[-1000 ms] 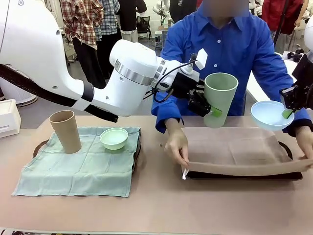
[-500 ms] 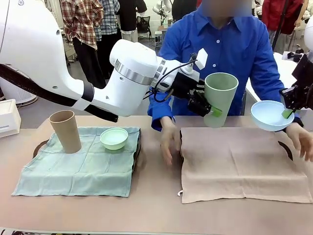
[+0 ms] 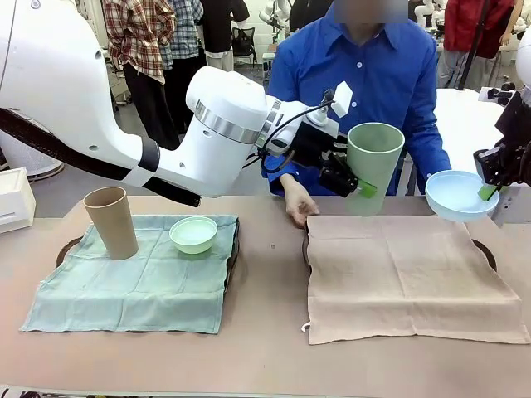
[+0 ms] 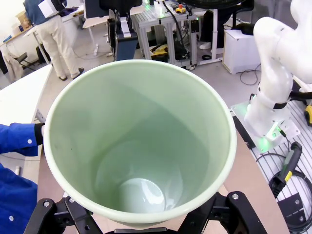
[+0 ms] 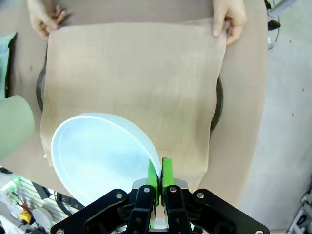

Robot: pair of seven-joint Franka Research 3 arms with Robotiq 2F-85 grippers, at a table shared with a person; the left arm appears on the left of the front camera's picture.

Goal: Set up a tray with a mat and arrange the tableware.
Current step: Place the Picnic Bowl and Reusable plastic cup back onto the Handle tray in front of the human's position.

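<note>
My left gripper (image 3: 355, 180) is shut on the sage green cup (image 3: 373, 166), holding it upright in the air above the left part of the tan mat (image 3: 406, 274). The left wrist view looks down into the cup (image 4: 136, 146), with my left gripper (image 4: 141, 222) clasping its sides. My right gripper (image 3: 488, 191) holds the pale blue bowl (image 3: 459, 195) by its rim, above the mat's near part. Its green pads (image 5: 155, 173) pinch the bowl (image 5: 102, 156). The mat (image 5: 131, 83) lies flat over a dark tray (image 3: 485, 253).
To the left, a second tray under a green mat (image 3: 133, 282) carries the tan cup (image 3: 112, 222) and the mint green bowl (image 3: 193, 234). The person's hands (image 5: 46, 19) rest at the tan mat's far corners. A white box (image 3: 15, 199) stands at the left edge.
The person has laid the tan mat flat over the right tray and drawn both hands back to its far edge. Both arms have stayed still with their loads.
</note>
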